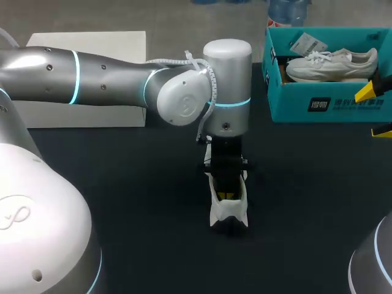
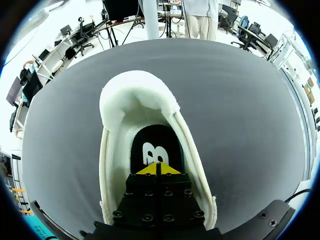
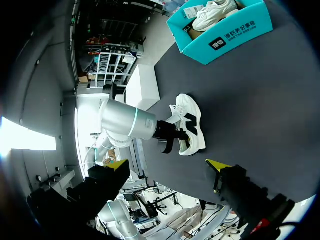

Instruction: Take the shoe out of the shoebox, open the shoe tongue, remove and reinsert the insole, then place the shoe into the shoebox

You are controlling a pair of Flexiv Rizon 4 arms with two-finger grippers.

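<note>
Sneaker: white mesh low-top sneaker (image 1: 228,209), long axis in line with your left tool.
Left tool (image 2: 157,169): tips pressed together, inside the sneaker, over the black insole (image 2: 142,144).
Right tool (image 3: 167,166): spread, well apart from the sneaker.

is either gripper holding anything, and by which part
The right gripper is open and holds nothing. The left gripper is shut inside the shoe, right at the black insole; whether it pinches the insole cannot be told.
</note>
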